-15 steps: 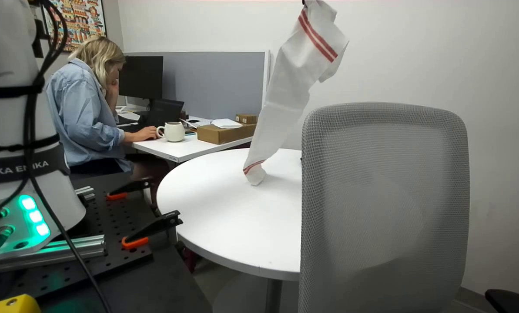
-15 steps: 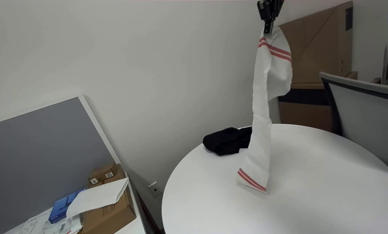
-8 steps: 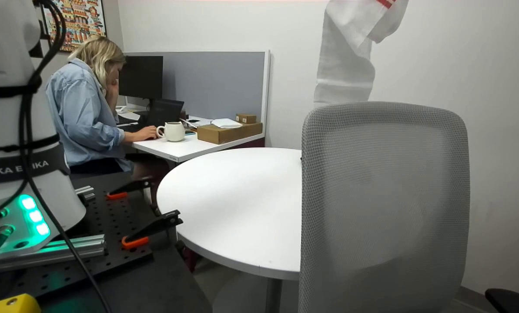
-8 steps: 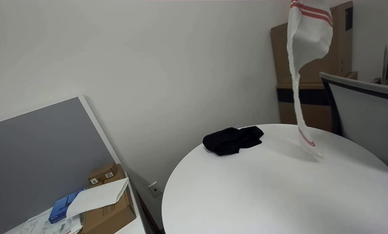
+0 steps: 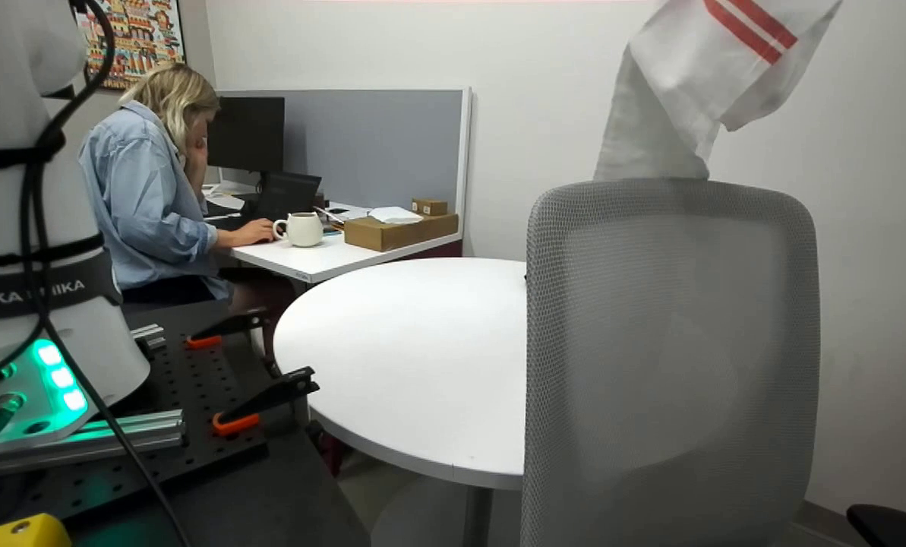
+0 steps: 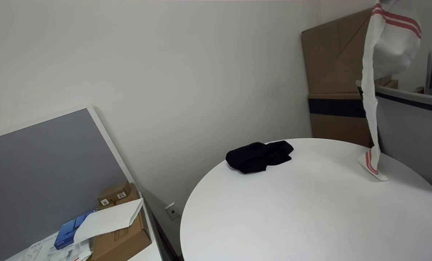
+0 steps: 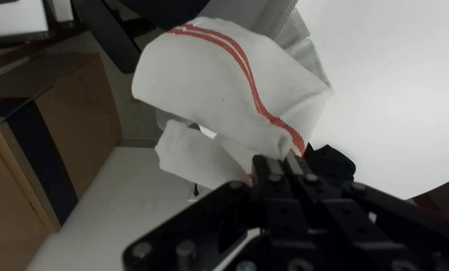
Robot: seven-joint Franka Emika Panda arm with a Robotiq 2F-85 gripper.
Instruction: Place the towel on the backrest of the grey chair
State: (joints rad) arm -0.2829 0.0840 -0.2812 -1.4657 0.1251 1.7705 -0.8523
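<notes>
I am grasping the towel with my pincer: in the wrist view the jaws are standing close together and pinching the white cloth near its red stripes. The fabric is hanging from that pinch, folded and partly bunched, with a flap bulging out loosely at one side.

In both exterior views the grey chair is standing by the round white counter. In an exterior view I am seeing the towel dangling above the top edge of the backrest, its lower part disappearing behind the grey mesh. In an exterior view it is also showing as a long, narrow strip on the counter's side of that backrest, its striped bottom end splaying near the counter's rim. I cannot tell whether that end is touching the counter, nor whether the cloth is brushing the chair.

A crumpled black cloth is lying on the counter, well apart from the towel, and cardboard boxes are standing behind. A blond person in a light blue shirt is sitting at a white desk, where a white mug is resting. Green lights are glowing on my arm's base.
</notes>
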